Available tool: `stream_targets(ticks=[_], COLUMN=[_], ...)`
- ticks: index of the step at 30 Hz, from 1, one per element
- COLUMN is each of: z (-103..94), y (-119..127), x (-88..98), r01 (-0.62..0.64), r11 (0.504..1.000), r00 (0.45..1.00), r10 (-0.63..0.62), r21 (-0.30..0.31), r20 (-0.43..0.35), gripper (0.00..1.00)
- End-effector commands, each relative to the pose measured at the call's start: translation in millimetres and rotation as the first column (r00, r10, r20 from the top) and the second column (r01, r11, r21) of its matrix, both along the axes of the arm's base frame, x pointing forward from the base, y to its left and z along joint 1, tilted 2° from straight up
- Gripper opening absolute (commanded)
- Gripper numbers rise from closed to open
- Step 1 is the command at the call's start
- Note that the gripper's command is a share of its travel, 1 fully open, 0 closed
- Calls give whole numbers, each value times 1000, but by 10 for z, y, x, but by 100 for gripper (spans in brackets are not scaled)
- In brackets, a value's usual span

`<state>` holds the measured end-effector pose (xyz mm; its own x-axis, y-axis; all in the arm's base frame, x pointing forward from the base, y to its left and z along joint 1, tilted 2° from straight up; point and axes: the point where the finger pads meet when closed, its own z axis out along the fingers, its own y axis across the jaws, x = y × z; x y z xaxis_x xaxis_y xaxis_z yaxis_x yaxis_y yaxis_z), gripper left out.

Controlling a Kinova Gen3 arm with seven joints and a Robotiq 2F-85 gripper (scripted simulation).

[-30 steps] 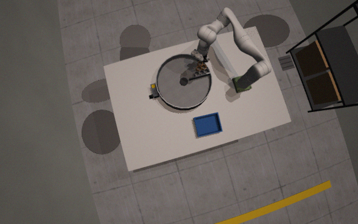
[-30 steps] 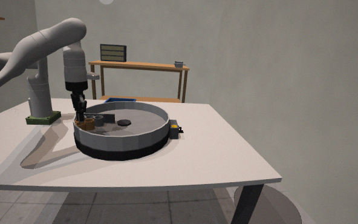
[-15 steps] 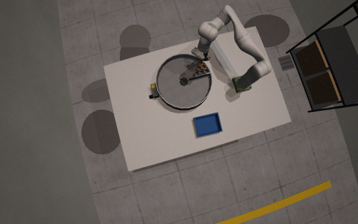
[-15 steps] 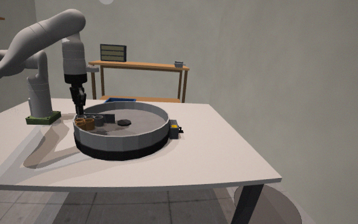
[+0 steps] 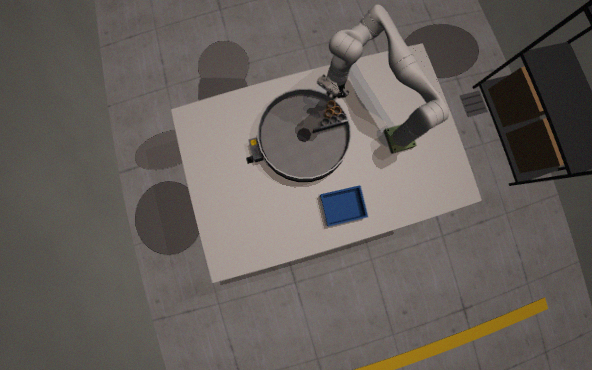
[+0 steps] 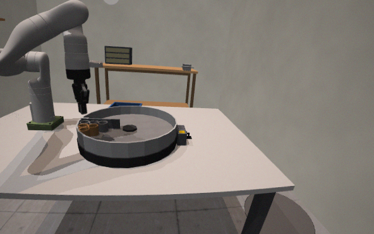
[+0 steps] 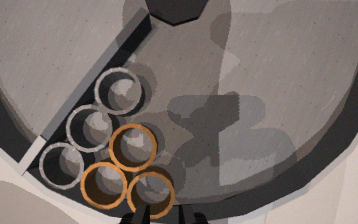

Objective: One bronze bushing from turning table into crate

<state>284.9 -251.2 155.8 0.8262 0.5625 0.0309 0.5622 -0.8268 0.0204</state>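
The grey turning table (image 5: 280, 170) (image 6: 126, 148) (image 7: 280, 60) holds three bronze bushings (image 5: 331, 106) (image 6: 89, 129) (image 7: 132, 146) in a cluster by its rim. Three grey bushings (image 5: 331, 119) (image 6: 102, 125) (image 7: 90, 128) stand in a row along a dark divider bar (image 5: 330, 128) (image 7: 95, 75). All stand upright. My gripper (image 5: 340, 94) (image 6: 83, 110) (image 7: 162, 217) hangs above the rim, just beyond the bronze cluster. Its fingers are nearly shut with nothing between them. The blue crate (image 5: 341, 190) (image 6: 124, 104) is empty, on the table past the turning table.
A dark hub (image 5: 303, 134) (image 6: 129, 128) sits at the turning table's centre. A small control box (image 5: 254, 150) (image 6: 181, 134) is fixed to its side. My base (image 5: 400, 139) (image 6: 45, 123) stands nearby. A wooden shelf (image 6: 148, 67) and a dark rack (image 5: 540, 110) stand off the table.
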Motion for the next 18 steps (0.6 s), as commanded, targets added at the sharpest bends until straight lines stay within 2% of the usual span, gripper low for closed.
stream_targets(ticks=[1,18], z=[73,54], y=[-12,-16], x=[-3,5], r01=[-1,2], r11=[1000,1000], r00=[1000,1000], r10=[1,-2], r21=[-10,-10], r20=[-3,2], gripper=[18,18])
